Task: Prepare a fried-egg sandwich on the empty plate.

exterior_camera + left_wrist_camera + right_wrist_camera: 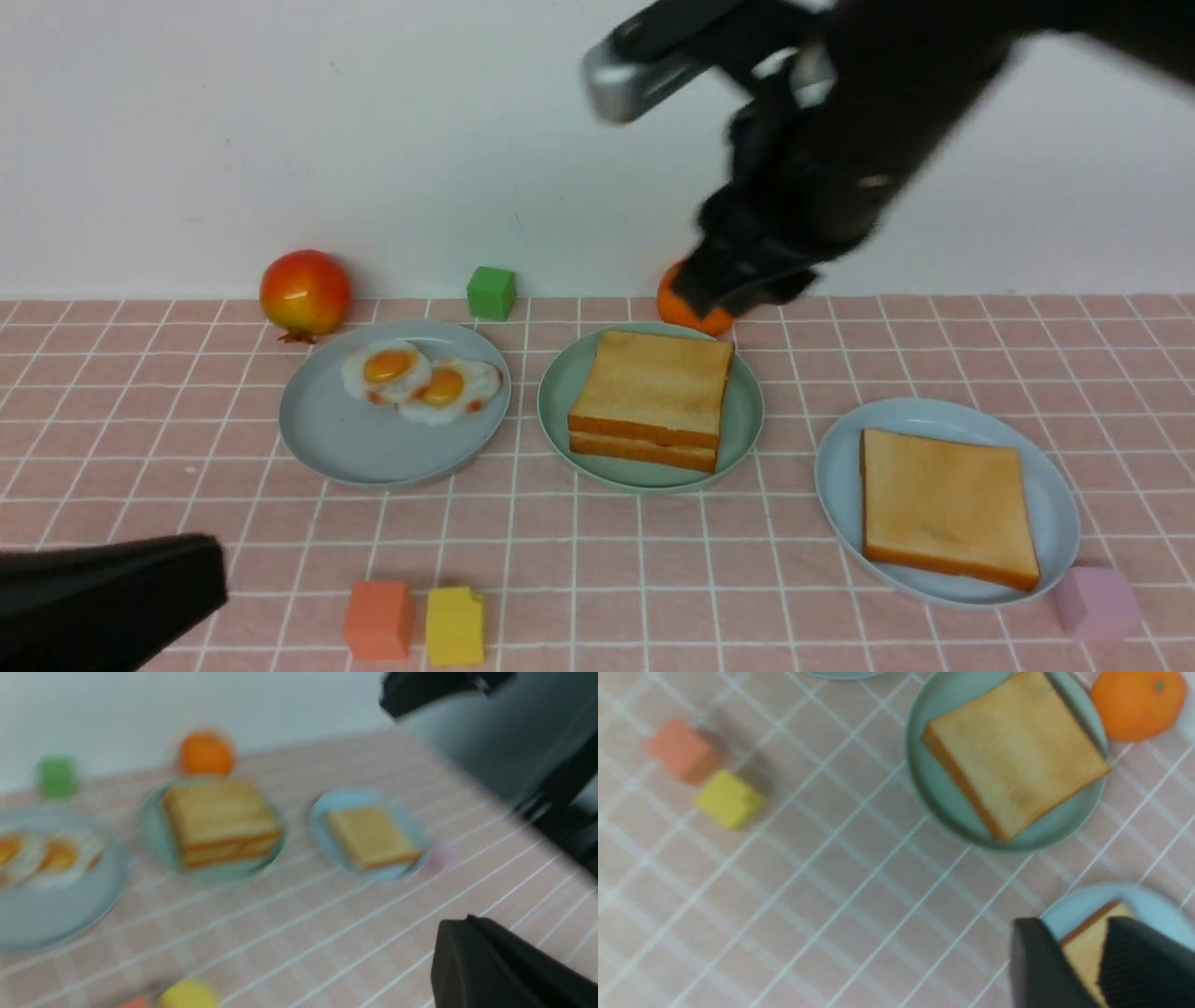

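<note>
From the front, the fried-egg sandwich (651, 397) sits on the empty plate (557, 411) at the middle of the counter (597, 560), two slices stacked square. I cannot see the egg between them from here. My right fingers (742, 280) hang high behind that plate, blurred, in front of the orange (691, 317). My left fingers (140, 588) hang high at the near left corner.

From my left wrist, all is smeared. The sandwich (219, 821) shows on its plate (154, 830), well apart from my left fingers (490, 961), which are pressed together and hold nothing.

From my right wrist, the sandwich (1013, 756) lies below on its plate (929, 788). My right fingers (1036, 966) stand narrowly apart and carry nothing.

I judge the stack built, so the care now is to travel high and clear of the top slice.
</note>
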